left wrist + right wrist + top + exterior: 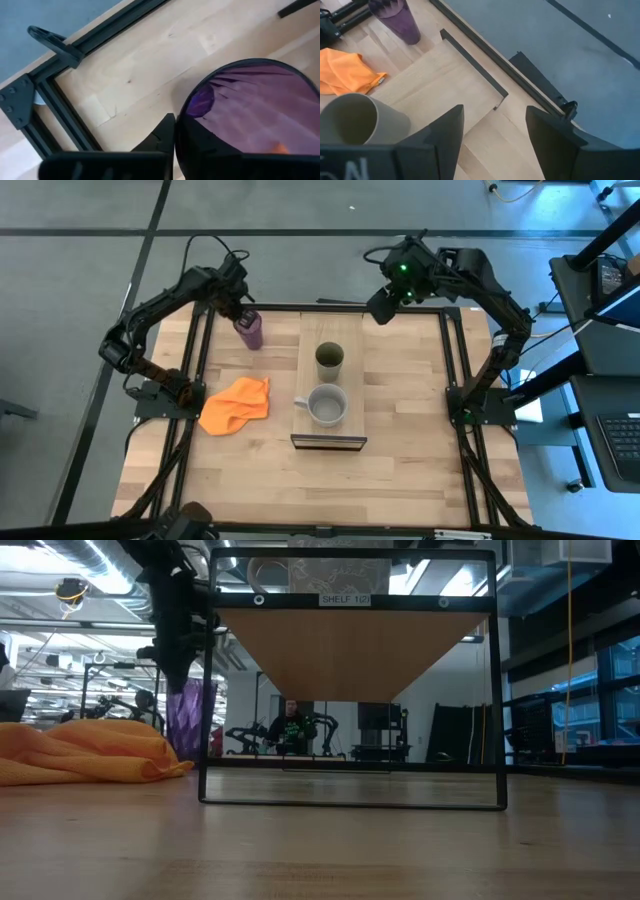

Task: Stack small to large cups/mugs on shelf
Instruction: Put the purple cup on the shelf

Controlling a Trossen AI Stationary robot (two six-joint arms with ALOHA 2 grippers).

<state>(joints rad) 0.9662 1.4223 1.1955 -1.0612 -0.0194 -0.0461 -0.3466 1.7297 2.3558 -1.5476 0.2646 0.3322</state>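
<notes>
The left arm has the purple cup, and the shelf waits to its right.

The left gripper [243, 315] is closed around the rim of the purple tumbler [250, 332], which stands upright right under it. The orange cloth [236, 404] lies nearer the arm's base. To the gripper's right is the long shelf [305, 340], holding the green cup [329, 359] and grey mug [326, 405]. The right gripper [381, 305] hovers past the shelf's far end, fingers wide and empty.

Left hand [243, 317] reaches low over the far-left corner, fingers closed; right hand [381, 307] hovers far-right, fingers spread
</notes>
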